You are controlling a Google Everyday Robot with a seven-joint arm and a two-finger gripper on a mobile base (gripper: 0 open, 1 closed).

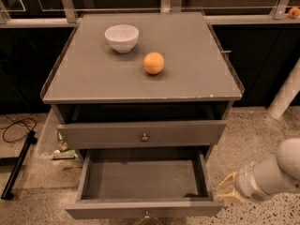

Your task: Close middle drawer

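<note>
The grey cabinet [140, 74] fills the middle of the view. Its middle drawer [140, 179] is pulled far out and is empty inside; the small round knob [146, 216] on its front sits at the bottom edge of the view. The upper drawer [140, 134], with its own knob [144, 137], stands only slightly out. The lowest drawer is hidden under the open one. My gripper [227, 191] is at the lower right on the white arm [276, 172]. It is just beside the open drawer's right front corner and holds nothing.
A white bowl [122, 36] and an orange [153, 63] sit on the cabinet top. A black cable [16, 128] and a black bar [16, 165] lie on the floor at left. A white post [286, 95] stands at right, and another orange [294, 12] rests on the back ledge.
</note>
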